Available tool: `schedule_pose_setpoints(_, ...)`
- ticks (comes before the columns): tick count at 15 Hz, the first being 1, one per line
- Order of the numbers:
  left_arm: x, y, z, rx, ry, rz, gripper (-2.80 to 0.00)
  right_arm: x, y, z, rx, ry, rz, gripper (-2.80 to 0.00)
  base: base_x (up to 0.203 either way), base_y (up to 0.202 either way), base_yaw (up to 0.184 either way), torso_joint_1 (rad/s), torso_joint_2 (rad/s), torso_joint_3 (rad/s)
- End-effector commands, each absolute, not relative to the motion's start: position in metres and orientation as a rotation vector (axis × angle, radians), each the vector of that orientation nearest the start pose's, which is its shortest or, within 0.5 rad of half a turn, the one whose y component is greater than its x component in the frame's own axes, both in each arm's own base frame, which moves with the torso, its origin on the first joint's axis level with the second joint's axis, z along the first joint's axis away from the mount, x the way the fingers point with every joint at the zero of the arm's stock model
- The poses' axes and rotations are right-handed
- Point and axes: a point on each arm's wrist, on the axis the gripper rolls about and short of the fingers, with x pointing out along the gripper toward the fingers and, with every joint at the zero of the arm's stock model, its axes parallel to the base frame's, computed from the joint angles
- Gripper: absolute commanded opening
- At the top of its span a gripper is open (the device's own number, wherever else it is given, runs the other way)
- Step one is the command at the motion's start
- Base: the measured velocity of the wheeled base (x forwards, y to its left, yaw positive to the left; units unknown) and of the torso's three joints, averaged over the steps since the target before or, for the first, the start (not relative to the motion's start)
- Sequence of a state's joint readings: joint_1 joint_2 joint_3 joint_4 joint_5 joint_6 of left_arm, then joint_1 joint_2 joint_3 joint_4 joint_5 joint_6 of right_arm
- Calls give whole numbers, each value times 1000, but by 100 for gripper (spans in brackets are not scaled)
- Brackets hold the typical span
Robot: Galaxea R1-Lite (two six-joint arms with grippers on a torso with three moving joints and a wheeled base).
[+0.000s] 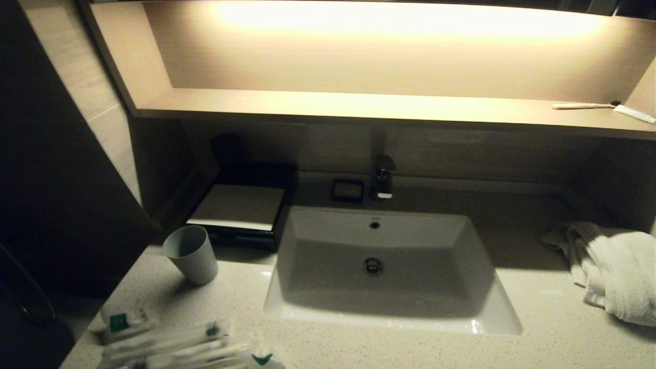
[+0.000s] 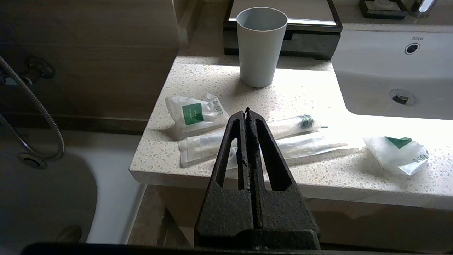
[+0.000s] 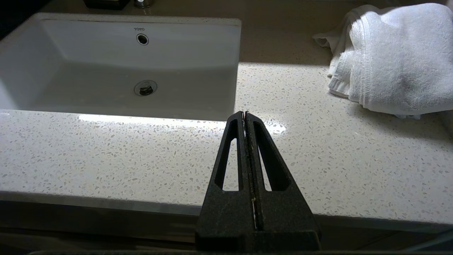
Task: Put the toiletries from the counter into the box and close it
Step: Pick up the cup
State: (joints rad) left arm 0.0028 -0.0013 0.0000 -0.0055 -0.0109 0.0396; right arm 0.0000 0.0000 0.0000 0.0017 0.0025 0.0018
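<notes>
Toiletries (image 2: 247,138) beyond closed left fingers (image 2: 238,141)

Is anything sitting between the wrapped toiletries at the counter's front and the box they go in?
Yes. The cup stands upright on the counter directly between the toiletries and the box, close in front of the box. Nothing stands between the shut left gripper and the toiletries.
</notes>
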Motion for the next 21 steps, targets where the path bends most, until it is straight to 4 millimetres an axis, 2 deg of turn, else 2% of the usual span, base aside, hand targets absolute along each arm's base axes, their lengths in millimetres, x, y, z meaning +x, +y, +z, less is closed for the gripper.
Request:
schedule_pose_setpoints(1, -23, 0, 76, 40, -6, -8, -280, -23, 0, 75, 2, 2, 3, -280, 0, 0, 0, 0, 0, 0)
schedule_pose_setpoints(18, -23, 0, 76, 40, -3, 3, -280, -23, 0, 75, 2, 2, 3, -280, 0, 0, 0, 0, 0, 0)
schedule_pose_setpoints(21, -23, 0, 82, 41, -53, 8, -280, -23, 0, 75, 2, 2, 3, -280, 0, 0, 0, 0, 0, 0)
